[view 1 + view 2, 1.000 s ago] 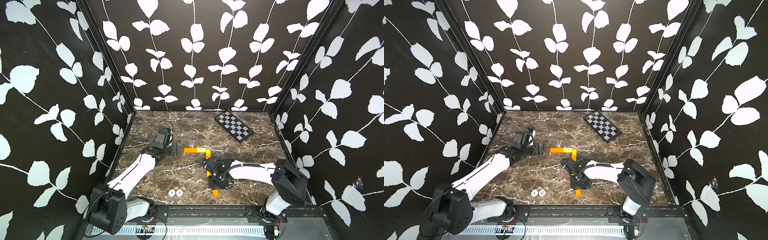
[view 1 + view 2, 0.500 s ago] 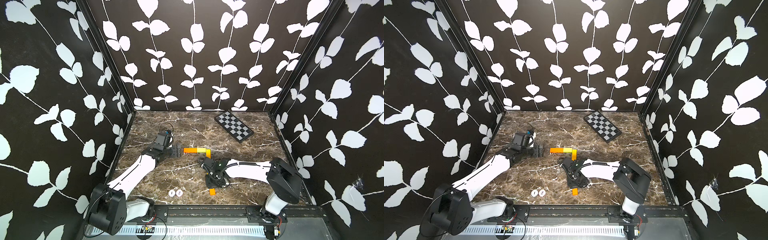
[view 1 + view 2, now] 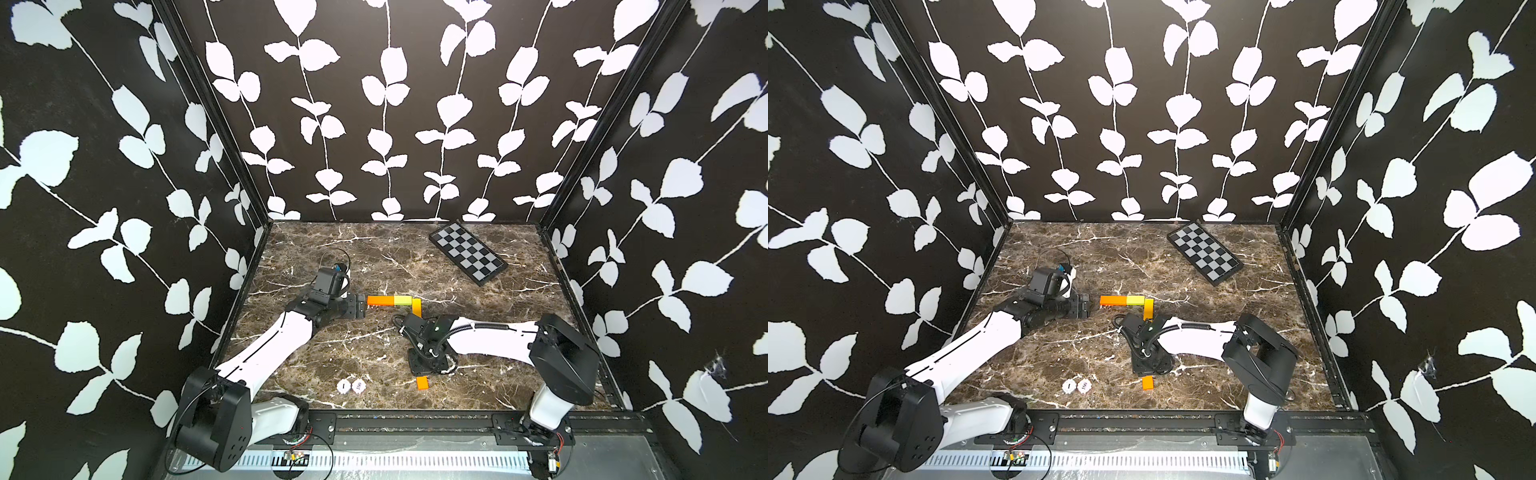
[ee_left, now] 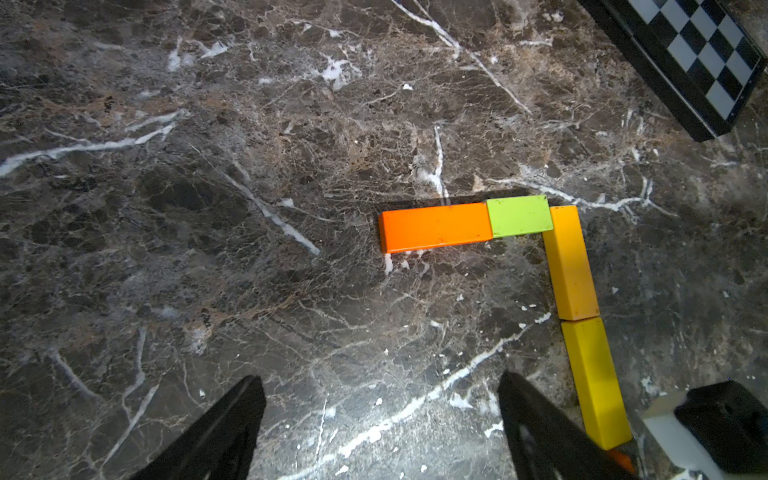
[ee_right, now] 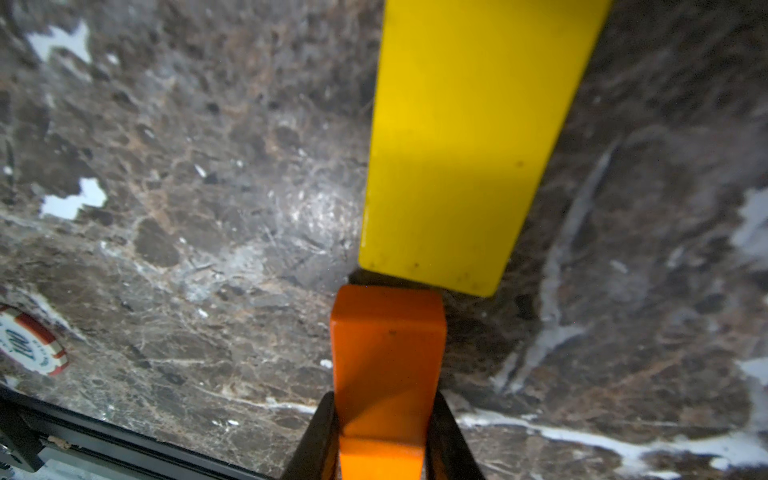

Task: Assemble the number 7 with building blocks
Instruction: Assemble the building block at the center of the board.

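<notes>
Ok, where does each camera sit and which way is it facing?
Both top views: high above the arm bases, looking down at the table; both arms show whole.
Left wrist: looks across the table at the 7; the open left gripper shows at the edge.
Right wrist: looks along the right gripper, shut on the orange block.
Shared: both wrist views show the lower yellow block.

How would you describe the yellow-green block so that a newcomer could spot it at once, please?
On the brown marble table, find the L of coloured bars near the middle. In its short stroke, the yellow-green block lies between an orange bar and a yellow corner bar. It alone is greenish, and shorter than both.
</notes>
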Controlling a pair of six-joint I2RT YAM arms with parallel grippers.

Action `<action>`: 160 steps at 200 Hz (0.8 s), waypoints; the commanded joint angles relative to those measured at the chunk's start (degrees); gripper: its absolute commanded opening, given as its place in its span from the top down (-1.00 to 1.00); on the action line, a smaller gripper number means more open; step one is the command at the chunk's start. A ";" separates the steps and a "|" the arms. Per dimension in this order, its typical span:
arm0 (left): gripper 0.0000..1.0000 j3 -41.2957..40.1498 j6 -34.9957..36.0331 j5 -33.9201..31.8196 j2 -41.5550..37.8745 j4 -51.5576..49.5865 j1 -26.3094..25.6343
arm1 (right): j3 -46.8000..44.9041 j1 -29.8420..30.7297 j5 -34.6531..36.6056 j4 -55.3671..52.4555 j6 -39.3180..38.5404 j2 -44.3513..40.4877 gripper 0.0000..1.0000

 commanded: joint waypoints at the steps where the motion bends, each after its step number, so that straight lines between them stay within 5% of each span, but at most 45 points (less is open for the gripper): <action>1: -0.81 -0.37 0.20 -0.19 -1.60 -0.22 -0.16 | -2.09 0.24 1.01 0.51 2.46 0.62 0.87; 160: -0.82 -0.34 0.91 -0.62 -1.62 -0.03 -0.16 | -2.38 -1.00 2.65 -0.86 4.35 1.84 0.74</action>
